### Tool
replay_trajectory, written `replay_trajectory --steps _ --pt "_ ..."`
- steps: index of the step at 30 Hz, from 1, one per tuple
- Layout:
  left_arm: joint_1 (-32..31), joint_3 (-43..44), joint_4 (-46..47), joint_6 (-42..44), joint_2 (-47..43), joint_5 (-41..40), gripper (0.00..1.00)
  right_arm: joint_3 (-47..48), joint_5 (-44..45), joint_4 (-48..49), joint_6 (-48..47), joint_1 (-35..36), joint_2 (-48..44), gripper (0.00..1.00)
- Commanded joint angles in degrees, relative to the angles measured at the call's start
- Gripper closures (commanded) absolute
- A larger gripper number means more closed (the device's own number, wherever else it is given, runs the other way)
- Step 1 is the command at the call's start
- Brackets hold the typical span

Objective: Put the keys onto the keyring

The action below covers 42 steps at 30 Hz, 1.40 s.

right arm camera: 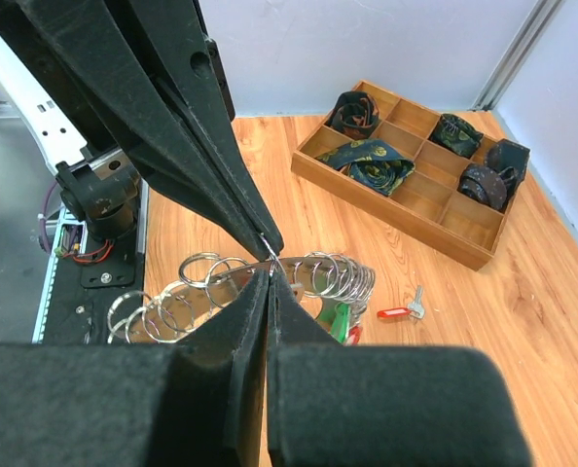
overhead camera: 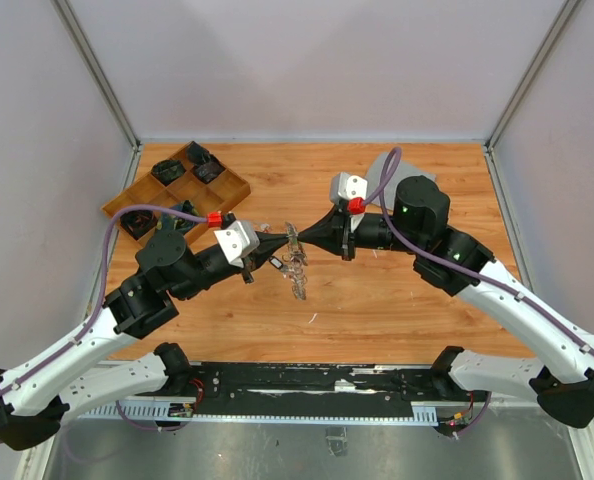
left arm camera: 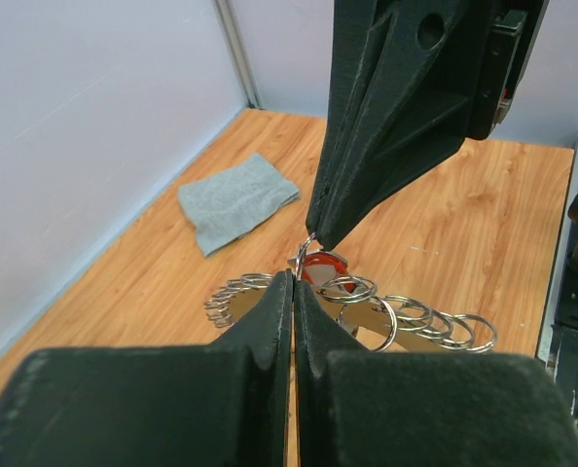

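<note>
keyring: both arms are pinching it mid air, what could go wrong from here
1. The left fingers and right fingers are shut on the keyring at nearly one spot, by their thin tips only, so it may pivot or slip out.
2. The tips almost touch; a small move could knock them together.
3. A red-tagged key lies loose on the table; fetching it probably leaves the ring on one pinch.

Wooden table (overhead camera: 407, 300) carries a divided tray (right arm camera: 396, 216), grey cloth (left arm camera: 236, 201), red-tagged key (right arm camera: 400, 310)
</note>
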Motion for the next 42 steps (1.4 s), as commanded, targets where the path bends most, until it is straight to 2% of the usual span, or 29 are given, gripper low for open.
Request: replay_trajectory --steps 1,22,34,42 --pt "-0.22 1.72 2.84 0.31 -1.28 0.59 0.99 1.56 1.01 1.56 1.34 0.60 0.41 0.99" --pt "-0.22 0.82 3.61 0.46 -2.41 1.46 1.00 0.71 4.83 1.05 2.48 0.60 -0.38 0.99" --pt "-0.22 0.49 5.33 0.04 -2.68 3.18 1.00 1.70 2.12 -0.51 2.33 0.69 1.50 0.99" --pt "-0.22 -0.09 6.90 -1.71 -3.14 4.43 0.99 3.64 0.28 -2.80 0.61 0.62 1.76 0.87"
